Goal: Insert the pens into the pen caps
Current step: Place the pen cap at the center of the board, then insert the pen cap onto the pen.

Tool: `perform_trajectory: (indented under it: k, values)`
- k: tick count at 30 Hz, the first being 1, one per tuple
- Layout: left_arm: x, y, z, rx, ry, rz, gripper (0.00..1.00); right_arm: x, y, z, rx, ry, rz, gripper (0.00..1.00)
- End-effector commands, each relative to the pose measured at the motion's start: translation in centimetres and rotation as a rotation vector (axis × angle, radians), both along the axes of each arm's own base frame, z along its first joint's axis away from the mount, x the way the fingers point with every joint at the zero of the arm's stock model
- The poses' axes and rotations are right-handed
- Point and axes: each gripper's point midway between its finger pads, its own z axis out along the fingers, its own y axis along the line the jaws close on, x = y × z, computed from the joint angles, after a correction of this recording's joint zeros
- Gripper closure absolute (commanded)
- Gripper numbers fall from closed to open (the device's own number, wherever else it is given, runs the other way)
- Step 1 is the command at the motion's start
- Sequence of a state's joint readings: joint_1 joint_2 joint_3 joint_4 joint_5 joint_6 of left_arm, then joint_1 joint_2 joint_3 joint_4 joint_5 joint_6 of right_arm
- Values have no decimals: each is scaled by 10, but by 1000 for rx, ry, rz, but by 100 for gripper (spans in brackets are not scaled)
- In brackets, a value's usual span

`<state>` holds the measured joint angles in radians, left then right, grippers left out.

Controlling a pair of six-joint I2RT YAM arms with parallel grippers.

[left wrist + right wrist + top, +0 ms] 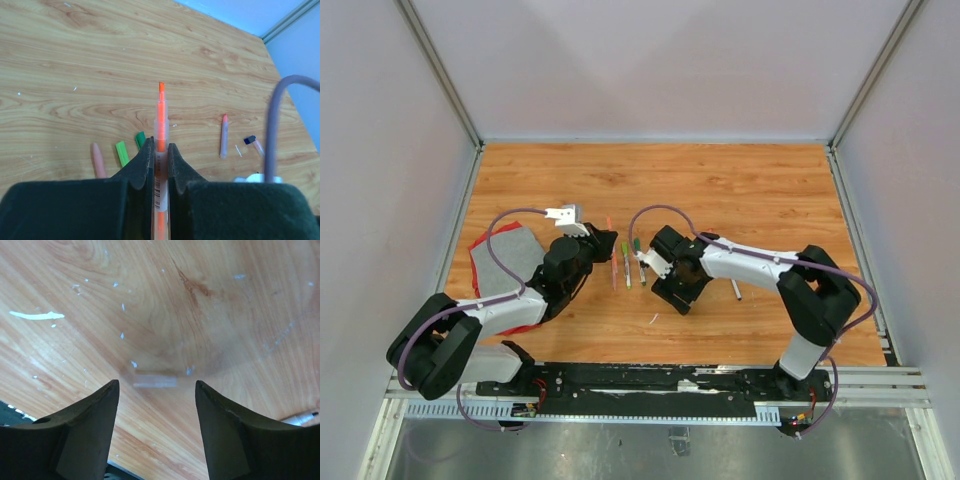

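My left gripper (160, 145) is shut on an orange pen (161, 117) with a clear barrel, its bare orange tip pointing away over the wood. In the top view this gripper (603, 243) hovers beside a row of pens (625, 266) lying on the table. The left wrist view shows a pink pen (98, 160) and two green pens (121, 153) just left of the fingers. Farther right lie a red-tipped pen (224, 136) and a blue pen cap (250, 140). My right gripper (156, 383) points down, open, with a blurred clear pen cap (150, 382) on the wood between its fingertips.
A grey cloth with red edging (505, 262) lies at the left under the left arm. A thin pen (736, 290) lies beside the right forearm, and a white paper scrap (653, 318) sits near the front. White walls enclose the table.
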<state>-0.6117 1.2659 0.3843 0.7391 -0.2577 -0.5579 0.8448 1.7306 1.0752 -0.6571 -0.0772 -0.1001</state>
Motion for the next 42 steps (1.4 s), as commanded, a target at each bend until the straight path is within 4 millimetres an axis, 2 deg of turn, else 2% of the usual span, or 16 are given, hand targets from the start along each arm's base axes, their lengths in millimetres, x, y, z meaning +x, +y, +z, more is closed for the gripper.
perform_trajectory:
  k: [1, 4, 6, 12, 19, 27, 33, 42]
  values:
    - [4, 4, 12, -22, -40, 24, 100, 8, 6, 31, 81, -103, -92, 37]
    - [4, 4, 12, -20, -38, 25, 100, 17, 4, 41, 107, -166, -250, 36]
    - [4, 4, 12, -19, -36, 24, 99, 20, 0, 43, 101, -188, -433, 36]
    - [4, 2, 10, -18, -31, 14, 99, 12, -1, 41, 134, -150, -936, 37]
    - [4, -1, 11, -20, -30, 4, 99, 0, 9, 35, 176, -131, -1244, 37]
    - [4, -3, 11, -20, -28, -8, 99, -6, -3, 24, 184, -150, -1420, 42]
    - [3, -6, 10, -22, -27, -20, 99, -8, -1, 14, 174, -130, -1434, 46]
    - [3, -8, 10, -21, -27, -30, 99, -4, -4, 4, 146, -118, -1457, 57]
